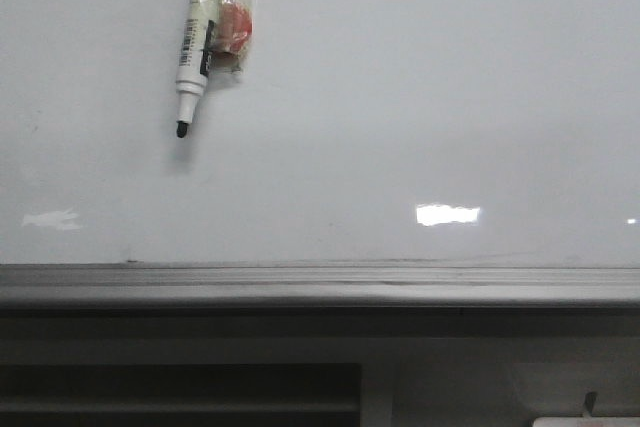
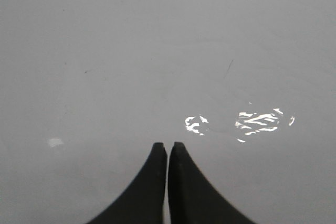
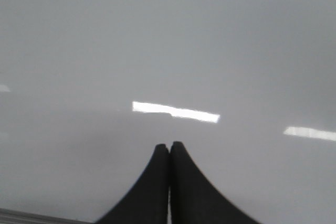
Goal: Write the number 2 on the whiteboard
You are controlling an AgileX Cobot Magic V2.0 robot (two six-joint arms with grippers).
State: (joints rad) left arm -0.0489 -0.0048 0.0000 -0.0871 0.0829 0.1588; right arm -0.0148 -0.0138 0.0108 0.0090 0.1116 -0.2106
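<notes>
The whiteboard [image 1: 400,97] fills most of the front view, glossy, with a grey ledge [image 1: 320,284] along its bottom edge. No strokes of the number 2 show on it. A white marker [image 1: 193,42] with a barcode label and a black tip [image 1: 182,129] comes down from the top edge, tip at or close to the board. Clear tape and a red-orange piece [image 1: 233,27] are wrapped on its side. What holds it is out of view. My left gripper [image 2: 168,145] and right gripper [image 3: 169,144] are shut and empty, each over a glossy grey-white surface.
Bright light reflections lie on the board [image 1: 447,214]. A faint smudge [image 1: 50,219] sits at the lower left. Below the ledge is a dark grey frame with a recess [image 1: 180,392]. A thin dark scratch [image 2: 229,69] marks the surface in the left wrist view.
</notes>
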